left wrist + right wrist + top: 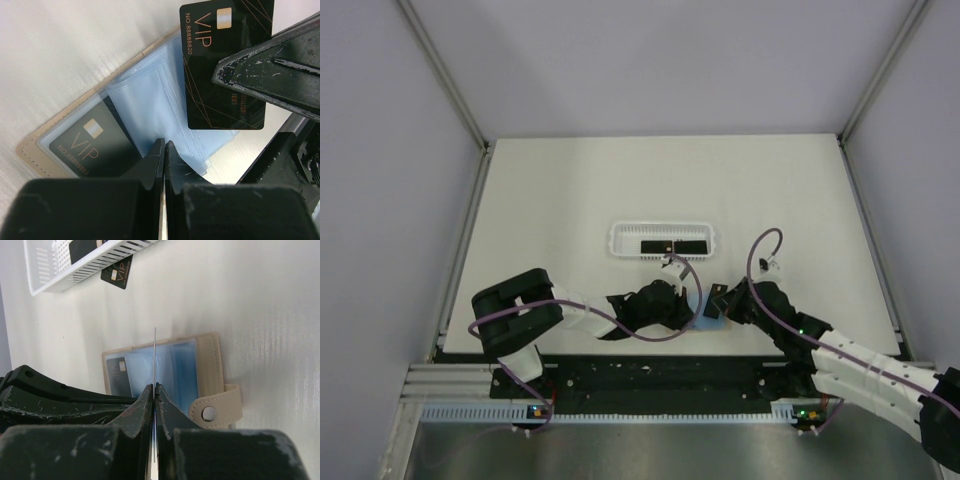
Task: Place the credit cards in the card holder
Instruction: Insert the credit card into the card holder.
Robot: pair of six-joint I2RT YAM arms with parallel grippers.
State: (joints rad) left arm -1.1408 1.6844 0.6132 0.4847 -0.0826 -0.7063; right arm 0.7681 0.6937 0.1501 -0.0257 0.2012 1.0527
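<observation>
**A:** How do the right jaws stand?

**B:** Pressed shut on a black card (210, 35). They grip it by one side, so most of it sticks out ahead of them. From their own camera it is only a thin line, seen edge-on.

**A:** And the left jaws?

**B:** Shut as well, tips meeting, low over the blue sleeves of the card holder (145, 95). I can't tell whether a sleeve leaf is nipped between them.

**A:** So where is the holder?

**B:** Open and flat on the table (270, 315), right under and ahead of both pairs of jaws. The held card's leading edge overlaps the outer edge of a blue sleeve. I can't tell whether it touches. The two pairs of jaws are close together, with little room between them.

**A:** Anything filed in it?

**B:** A second card (90, 142) sits in the clear pocket left of the left jaws, near the holder's tan border.

**A:** Any room around?

**B:** The snap strap (220, 407) sticks out to the right of the right jaws, with bare table beyond it. Farther ahead, across a strip of bare table, is the white basket (620, 240), with more credit cards (650, 246) in it.
</observation>
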